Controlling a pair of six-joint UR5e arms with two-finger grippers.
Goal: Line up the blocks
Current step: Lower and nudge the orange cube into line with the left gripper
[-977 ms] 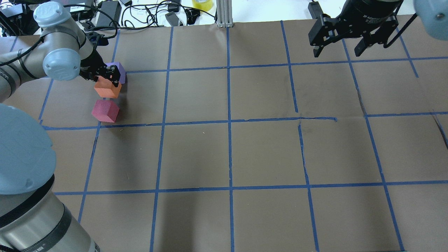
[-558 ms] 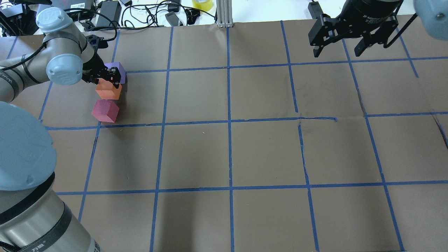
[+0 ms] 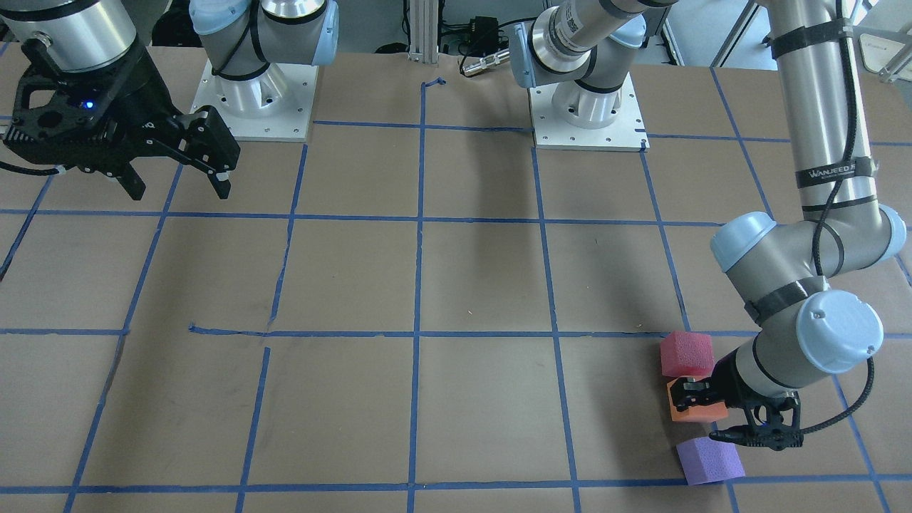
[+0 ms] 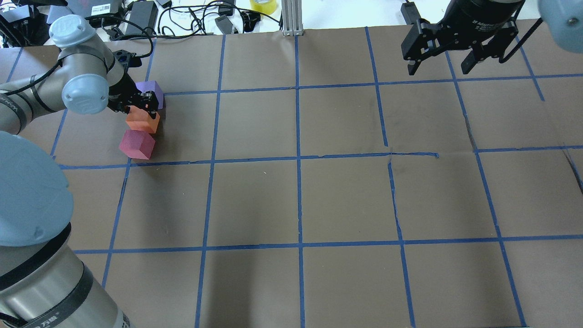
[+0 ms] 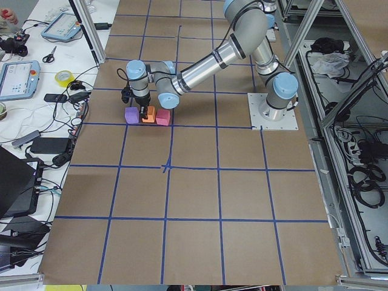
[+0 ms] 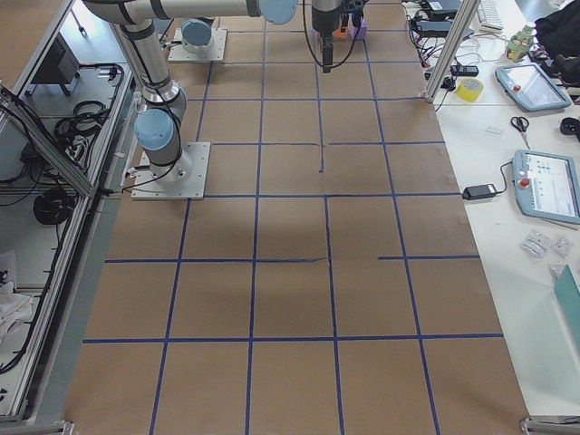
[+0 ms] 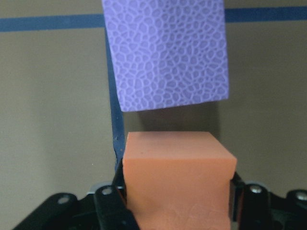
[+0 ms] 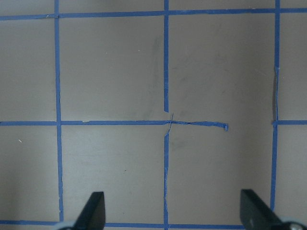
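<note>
The table [image 4: 346, 200] is covered in brown paper gridded with blue tape, torn and offset near the middle, and it runs out of frame to the left and right in the overhead view. Beyond its far edge a white bench holds black cables and power bricks, partly cut off. The left arm [image 3: 819, 178] reaches to the table's far left part, and from overhead its wrist hides part of the blocks. The right arm [image 6: 149, 59] is mostly cropped in the overhead view, where only its end shows. The right gripper [image 4: 438, 68] hangs over bare paper, fingers spread wide with nothing between them. The left gripper [image 7: 176, 203] is clamped on the orange block [image 7: 177, 163], one finger on each side; whether that block rests on the paper or just above it cannot be told. The purple block [image 7: 165, 52] lies just beyond it across a narrow gap, by a tape crossing. The pinkish-red block [image 4: 136, 144] sits right beside the orange one's other side, contact unclear, so the three form a rough row. From the table's right end the blocks barely show behind the right gripper. A yellow tape roll [image 4: 263, 5] is cut off at the top edge.
</note>
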